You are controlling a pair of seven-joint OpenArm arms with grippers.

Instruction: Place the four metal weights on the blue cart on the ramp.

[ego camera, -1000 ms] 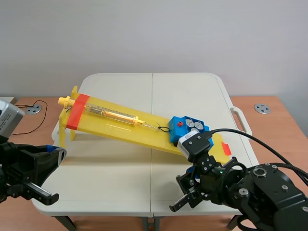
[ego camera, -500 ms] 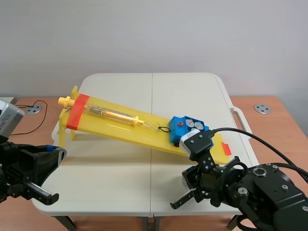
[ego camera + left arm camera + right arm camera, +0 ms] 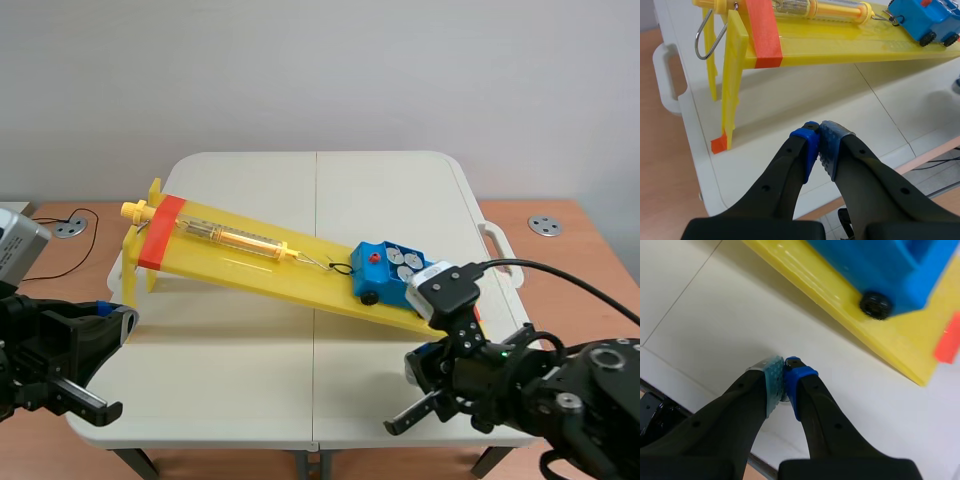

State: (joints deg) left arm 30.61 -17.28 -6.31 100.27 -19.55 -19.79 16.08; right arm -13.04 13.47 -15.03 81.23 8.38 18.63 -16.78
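Blue cart (image 3: 383,268) carries weights (image 3: 403,259) low on the ramp (image 3: 250,262); left gripper (image 3: 819,145) and right gripper (image 3: 783,374) are pinched closed (both empty).

- The right arm (image 3: 560,400) is showing a rounded black casing, with a black cable (image 3: 560,281) looping over it.
- A white-and-grey camera block (image 3: 447,288) is capping its wrist.
- The left arm (image 3: 45,350) is showing angular black plates.
- The left gripper (image 3: 819,131) and the right gripper (image 3: 784,365) are each wearing one bright blue pad (image 3: 807,145) and one paler dotted pad (image 3: 832,147).
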